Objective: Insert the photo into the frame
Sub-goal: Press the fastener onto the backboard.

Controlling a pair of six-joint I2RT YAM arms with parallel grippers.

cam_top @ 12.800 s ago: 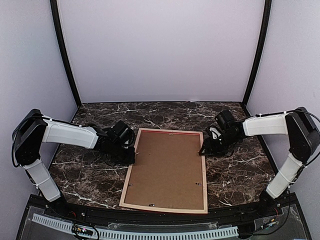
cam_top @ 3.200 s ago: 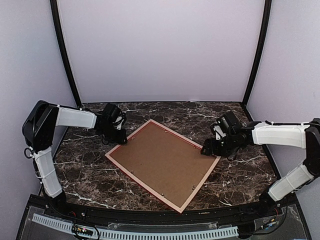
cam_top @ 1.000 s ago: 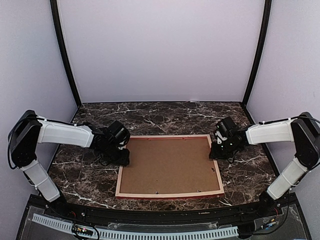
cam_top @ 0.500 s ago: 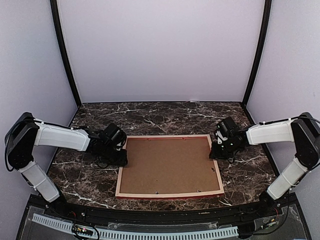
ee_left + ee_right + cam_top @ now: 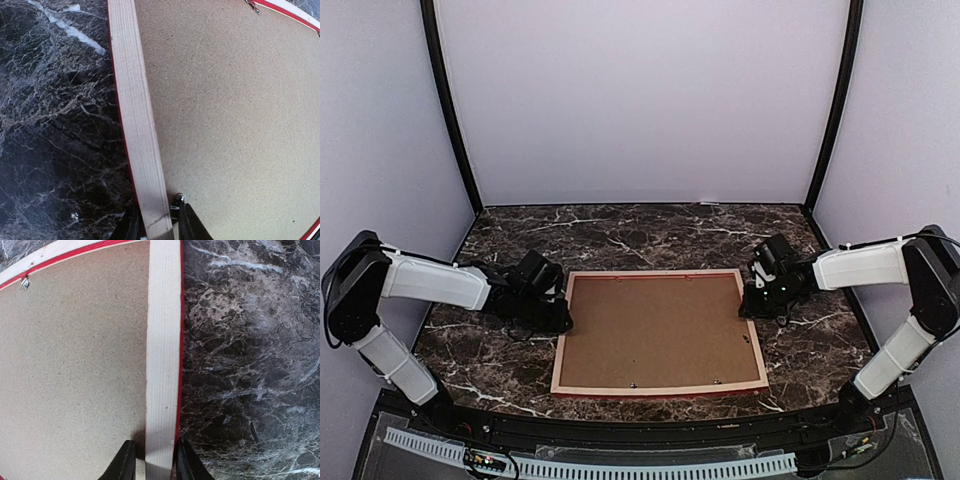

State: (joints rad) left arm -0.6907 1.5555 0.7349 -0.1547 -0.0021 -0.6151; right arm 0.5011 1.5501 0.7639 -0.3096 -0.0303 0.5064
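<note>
So, the frame (image 5: 660,388) lies flat and face down near the middle of the table (image 5: 650,235), long sides running left to right. Its pale wood back is up, and only a sliver of red shows along the edges. The brown backing board (image 5: 660,325) sits in the recess and fills it. A small metal turn clip (image 5: 24,282) shows at the far rail in the right wrist view.

The photo isn't visible in any view. It could be under the board, but I can't tell.

The left gripper (image 5: 156,225) straddles the frame's left short rail, one finger on the outer side and one on the board side, closed on the wood. The right gripper (image 5: 155,460) has the same pinch on the opposite short rail. Both arms reach in low, at roughly matching spots on the two rails.

My read is that the two-sided hold keeps a big thin frame square and stops it skating on the slick marble. Back-up is the orientation for loading or closing it. Likely next is releasing the rails and working the clips, though the stage is unclear with the photo unseen.
</note>
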